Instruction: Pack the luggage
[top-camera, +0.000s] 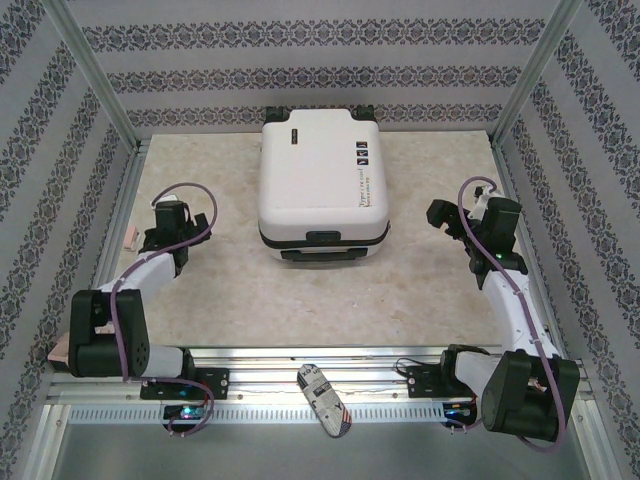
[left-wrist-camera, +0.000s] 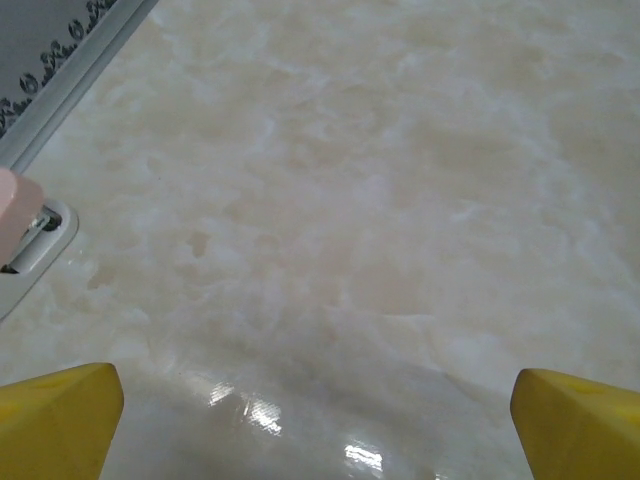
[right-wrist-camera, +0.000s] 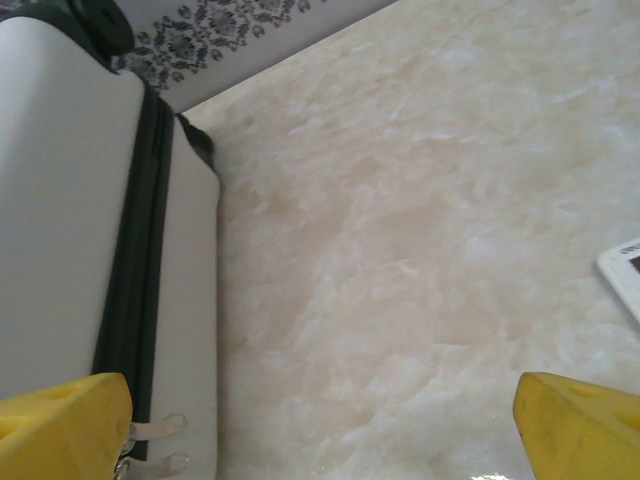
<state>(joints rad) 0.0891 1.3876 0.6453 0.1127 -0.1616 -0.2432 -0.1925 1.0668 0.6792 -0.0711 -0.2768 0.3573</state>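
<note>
I see the luggage (top-camera: 322, 185), a white hard-shell case with a black zipper band, lying flat and shut at the back middle of the pale marbled table (top-camera: 420, 300). My left gripper (top-camera: 172, 225) sits to the left of the luggage, well apart from it. Its yellow fingertips (left-wrist-camera: 60, 425) are spread wide over bare tabletop and grasp nothing. My right gripper (top-camera: 447, 222) sits to the right of the luggage, near its side. Its yellow fingertips (right-wrist-camera: 65, 425) are likewise spread wide and empty, with the luggage's shell and zipper band close by in the wrist view. A small patterned object (top-camera: 326, 400) lies on the metal rail (top-camera: 250, 385), nearer me than the luggage.
</note>
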